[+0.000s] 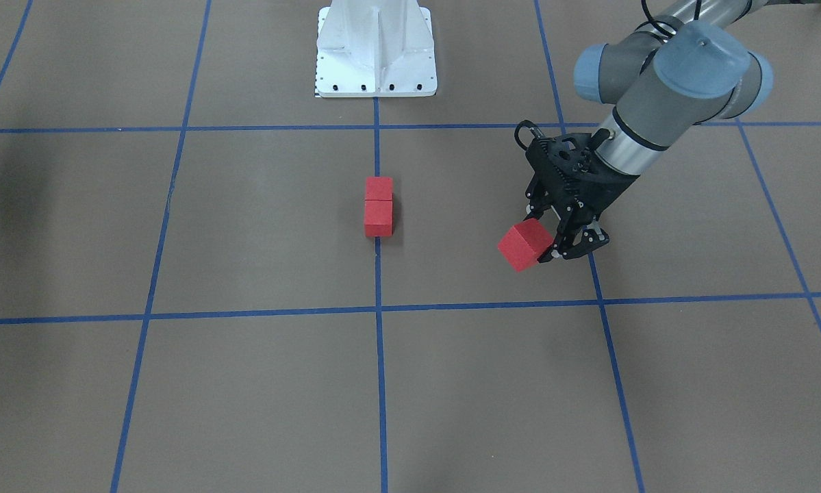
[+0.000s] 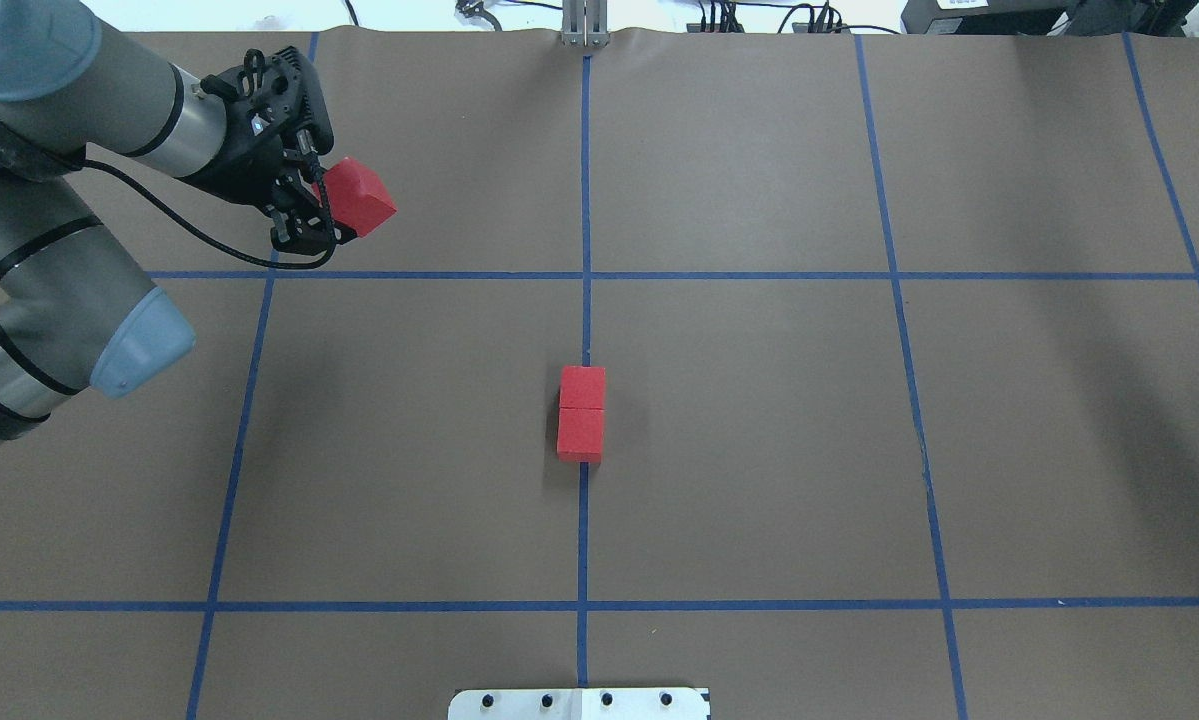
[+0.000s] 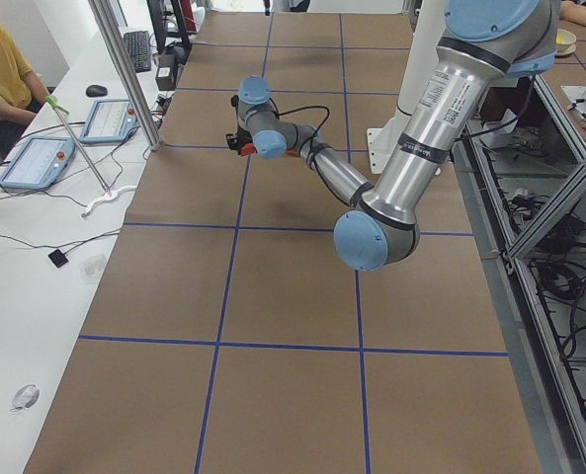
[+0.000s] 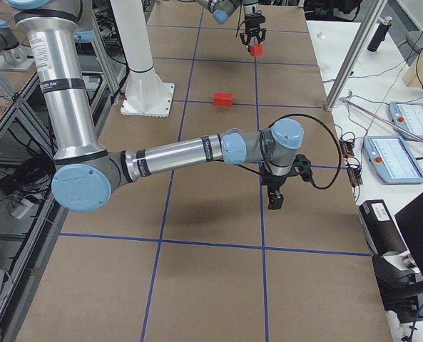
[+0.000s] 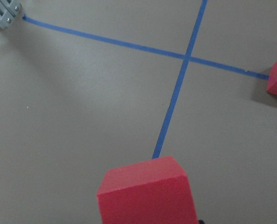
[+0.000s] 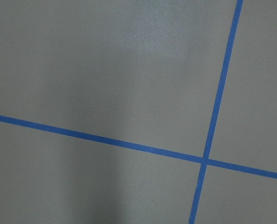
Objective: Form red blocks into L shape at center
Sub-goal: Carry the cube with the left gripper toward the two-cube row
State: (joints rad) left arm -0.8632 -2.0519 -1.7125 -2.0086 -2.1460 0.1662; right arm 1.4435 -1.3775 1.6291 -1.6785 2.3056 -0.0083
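Brown table [image 2: 759, 450], blue tape grid [image 2: 889, 275]. Two blocks [image 2: 581, 412] sit touching on the centre line [image 2: 585, 320]: long leg done, I'd say. Third block [image 2: 357, 196] hangs tilted, left gripper [image 1: 550, 234] jaws clenched on it, well apart from the pair. Left: carry it in, set it beside one end block. Only the right-side view shows the right gripper [image 4: 274, 201]; jaws open. Right wrist view: just grid.
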